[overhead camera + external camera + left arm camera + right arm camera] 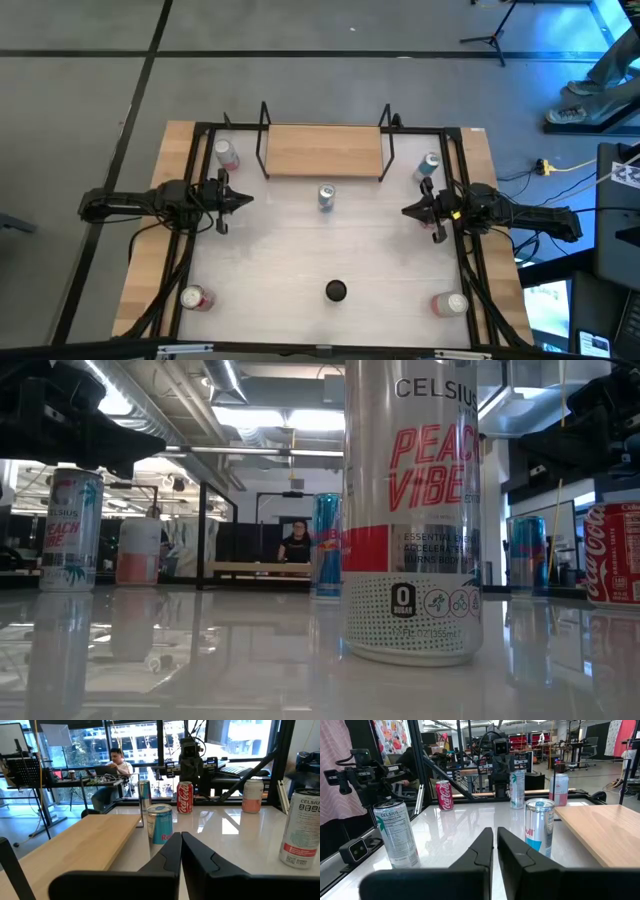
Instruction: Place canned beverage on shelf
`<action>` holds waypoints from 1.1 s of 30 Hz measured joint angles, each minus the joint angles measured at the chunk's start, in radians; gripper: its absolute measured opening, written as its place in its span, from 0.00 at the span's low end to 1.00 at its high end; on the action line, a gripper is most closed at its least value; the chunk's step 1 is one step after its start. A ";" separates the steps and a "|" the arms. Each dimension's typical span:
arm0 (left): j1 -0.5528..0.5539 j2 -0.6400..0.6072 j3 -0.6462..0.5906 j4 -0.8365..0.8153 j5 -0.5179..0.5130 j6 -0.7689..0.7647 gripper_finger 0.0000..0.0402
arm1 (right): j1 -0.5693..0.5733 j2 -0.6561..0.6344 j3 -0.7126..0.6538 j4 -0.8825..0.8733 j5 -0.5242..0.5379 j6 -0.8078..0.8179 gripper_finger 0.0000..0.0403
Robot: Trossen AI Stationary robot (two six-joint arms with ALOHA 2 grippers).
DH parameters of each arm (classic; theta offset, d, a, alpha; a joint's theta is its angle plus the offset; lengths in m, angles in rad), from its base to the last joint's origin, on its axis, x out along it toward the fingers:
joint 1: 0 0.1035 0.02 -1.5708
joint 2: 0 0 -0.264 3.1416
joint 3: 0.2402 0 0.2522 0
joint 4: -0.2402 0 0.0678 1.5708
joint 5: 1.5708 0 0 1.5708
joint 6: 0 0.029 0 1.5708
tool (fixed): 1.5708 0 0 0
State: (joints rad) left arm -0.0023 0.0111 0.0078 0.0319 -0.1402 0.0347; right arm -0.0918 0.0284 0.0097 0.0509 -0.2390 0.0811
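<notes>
The shelf [322, 150], a light-wood board with black wire uprights, stands at the table's far middle with nothing on it. A blue-and-silver can [326, 197] stands upright on the tabletop just in front of it, and shows in both wrist views [160, 823] [539, 826]. My left gripper [245, 200] is shut and empty, left of this can, pointing at it. My right gripper [408, 211] is shut and empty, right of the can, pointing at it. The left fingers [172, 851] and the right fingers [485, 845] hold nothing.
A tall Celsius can [336, 291] stands near the table's near middle, close before the low camera [412, 510]. More cans stand at the far left [226, 155], far right [428, 166], near left [193, 298] and near right [450, 304]. A person [296, 542] sits beyond the table.
</notes>
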 joint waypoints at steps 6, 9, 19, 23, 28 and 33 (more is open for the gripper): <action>0.000 0.000 0.000 0.000 0.000 0.000 0.02 | 0.000 0.000 0.000 0.000 0.000 0.000 0.05; 0.000 0.000 0.000 0.000 0.000 0.000 0.02 | 0.000 0.000 0.000 0.000 0.000 0.000 0.05; 0.000 0.000 0.000 0.000 0.000 0.000 0.02 | 0.000 0.000 0.000 0.000 0.000 0.000 0.05; 0.000 0.000 0.000 0.000 0.000 0.000 0.02 | 0.000 0.000 0.000 0.000 0.000 0.000 0.05; 0.000 0.000 0.000 0.000 0.000 0.000 0.02 | 0.000 0.000 0.000 0.001 0.000 0.000 0.05; 0.000 0.000 0.000 0.005 0.000 0.000 0.02 | 0.000 0.000 0.000 0.003 0.010 0.016 0.05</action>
State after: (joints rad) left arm -0.0025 0.0109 0.0078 0.0372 -0.1406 0.0349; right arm -0.0918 0.0284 0.0097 0.0544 -0.2291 0.0971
